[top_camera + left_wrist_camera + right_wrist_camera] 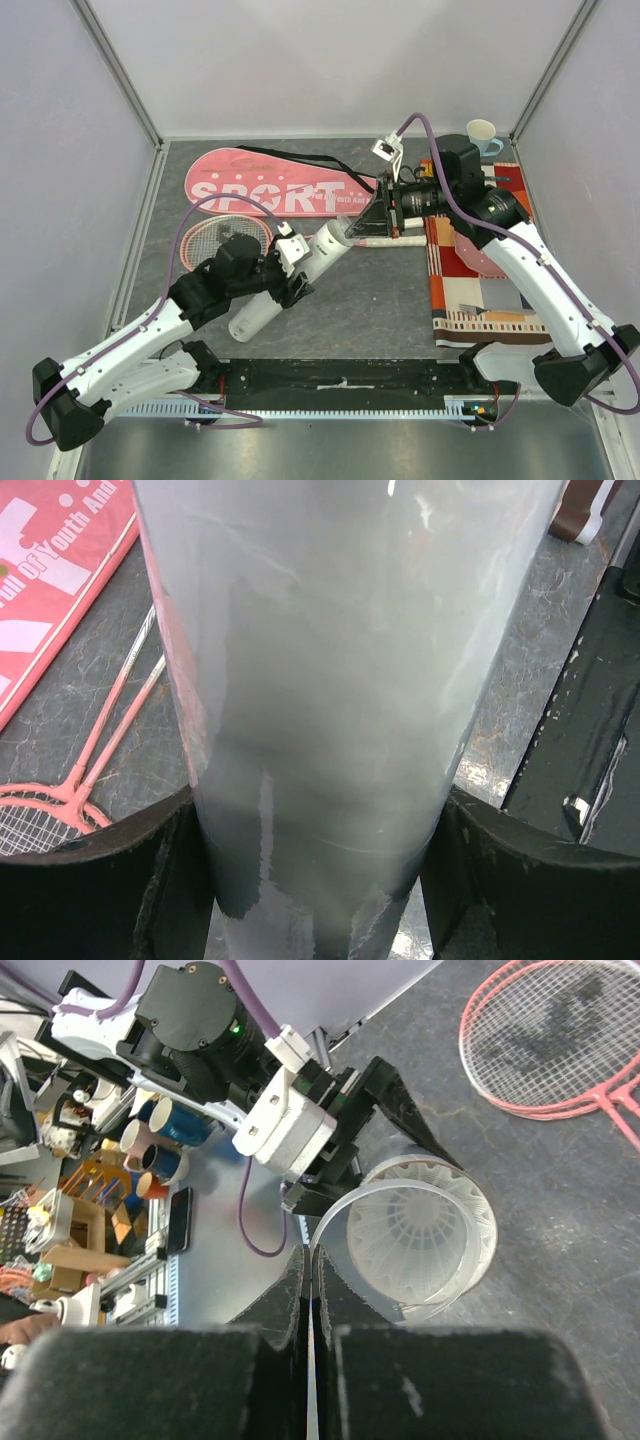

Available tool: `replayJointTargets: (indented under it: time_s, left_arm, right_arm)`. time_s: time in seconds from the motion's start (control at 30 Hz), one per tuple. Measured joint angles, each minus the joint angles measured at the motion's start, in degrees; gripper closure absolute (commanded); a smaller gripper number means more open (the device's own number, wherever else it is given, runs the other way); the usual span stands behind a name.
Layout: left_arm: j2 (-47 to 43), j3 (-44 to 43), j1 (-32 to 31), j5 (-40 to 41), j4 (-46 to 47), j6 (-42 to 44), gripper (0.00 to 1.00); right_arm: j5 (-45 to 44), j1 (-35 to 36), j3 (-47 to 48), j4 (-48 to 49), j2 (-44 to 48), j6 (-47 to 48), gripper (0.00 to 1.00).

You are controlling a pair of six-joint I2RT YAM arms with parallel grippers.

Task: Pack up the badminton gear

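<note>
The long white tube point(290, 280) is held tilted above the grey table, its open end toward the right arm. My left gripper point(288, 283) holds the tube's middle; in the left wrist view the tube point(340, 680) fills the space between both fingers point(100, 880). My right gripper point(368, 222) is shut on the thin rim of the tube's mouth point(335, 1215). A white feather shuttlecock point(415, 1230) sits inside the tube. The pink SPORT bag point(270, 185) lies at the back. Two pink rackets lie beside the left arm and show in the right wrist view point(560, 1040).
The striped orange cloth point(480, 290) lies on the right, with a pinkish plate on it under my right arm. A white handle point(395, 240) lies by the tube's mouth. A pale blue cup point(483, 135) stands at the back right.
</note>
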State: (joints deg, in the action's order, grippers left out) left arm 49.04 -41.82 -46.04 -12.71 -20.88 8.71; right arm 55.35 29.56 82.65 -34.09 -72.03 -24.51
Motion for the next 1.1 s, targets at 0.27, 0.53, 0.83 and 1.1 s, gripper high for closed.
replayJointTargets:
  time_s: [0.27,0.53,0.83,1.1]
  left_arm:
    - [-0.02,0.00,0.00,-0.98,0.02,0.00,0.84]
    - [-0.50,0.02,0.00,-1.40,0.00,0.02,0.84]
    - [-1.05,0.04,0.00,-1.49,0.00,0.26,0.84]
    - [-0.76,0.04,0.00,-2.45,-0.02,0.68,0.84]
  right_arm:
    - [1.46,1.90,0.87,-0.96,-1.22,-0.39,1.00]
    - [1.31,1.88,1.09,-2.23,-2.10,-0.46,1.00]
    - [0.90,1.97,2.89,-4.11,-4.15,-1.07,1.00]
    - [0.52,2.25,4.61,-4.20,-6.16,-2.32,1.00]
